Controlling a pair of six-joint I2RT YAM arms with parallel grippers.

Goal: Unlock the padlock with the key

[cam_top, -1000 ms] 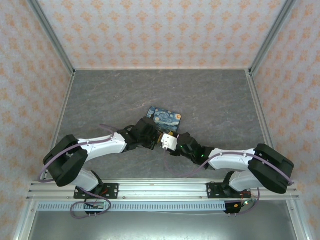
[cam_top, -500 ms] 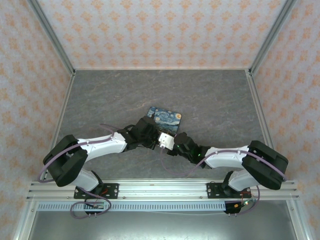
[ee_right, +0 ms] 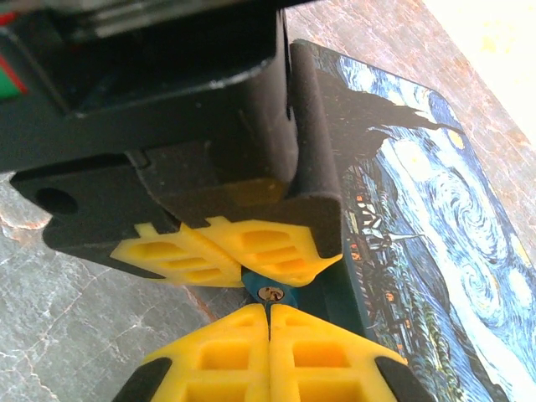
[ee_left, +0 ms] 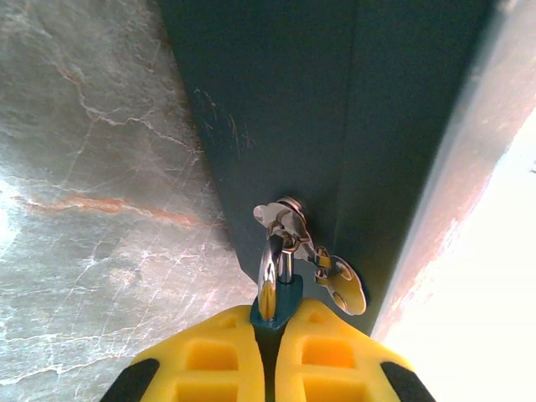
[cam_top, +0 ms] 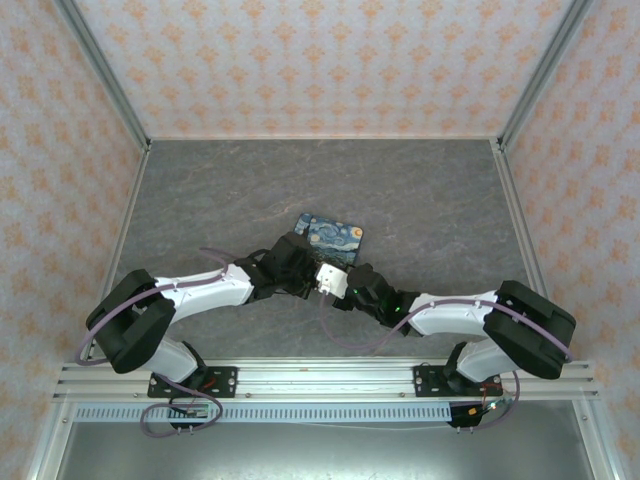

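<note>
Holding the padlock (ee_left: 276, 300) tight, the left pincer (ee_left: 270, 325) has its two yellow fingers (ee_left: 209, 360) squeezed on the little blue body. The grey loop (ee_left: 268, 272) of the lock goes up through a metal ring (ee_left: 285, 213) on the side of the blue swirly box (ee_right: 419, 209), which lies on the table (ee_left: 84, 167). The right pincer (ee_right: 268, 328) sits right at the bottom end of the lock. Its fingers are pressed together, with the tips almost touching the round keyhole (ee_right: 269, 293). I cannot see the key. It may be hidden between those fingers, but I cannot tell. I think the step in hand is getting the key into the keyhole. Next, the key's tip must line up with the slot, slide straight in, then turn, while the left pincer holds the lock steady.
</note>
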